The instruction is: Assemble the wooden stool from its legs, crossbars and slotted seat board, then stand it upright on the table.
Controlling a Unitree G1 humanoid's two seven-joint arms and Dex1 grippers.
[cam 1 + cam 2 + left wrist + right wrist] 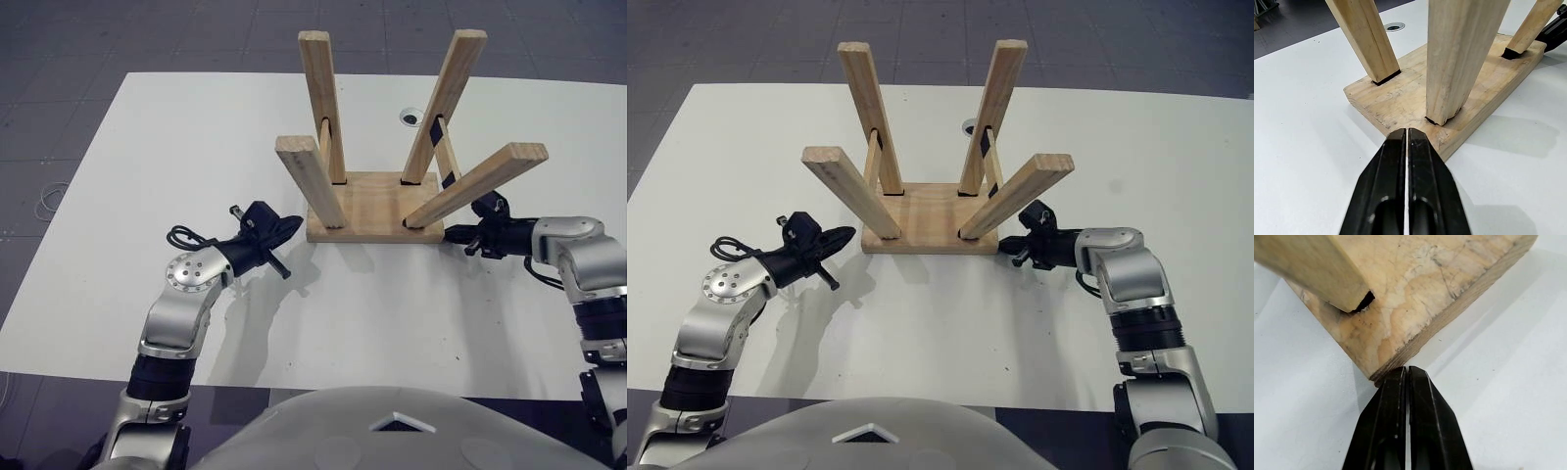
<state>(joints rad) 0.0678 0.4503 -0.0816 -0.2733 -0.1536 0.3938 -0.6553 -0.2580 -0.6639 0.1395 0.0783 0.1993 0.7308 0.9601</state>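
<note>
The wooden stool lies upside down at the middle of the white table [147, 147]. Its seat board [377, 208] rests flat, and its legs [312, 181] splay upward from the slots; short crossbars [331, 149] show between the near and far legs. My left gripper [292, 225] is shut and empty, its tips just short of the board's left corner [1400, 128]. My right gripper [456, 235] is shut too, with its tips touching the board's right corner [1382, 373].
A round grommet hole [412, 117] sits in the table behind the stool. Bare tabletop spreads to the left and in front of the stool. The table's edges are near on all sides, with dark floor beyond.
</note>
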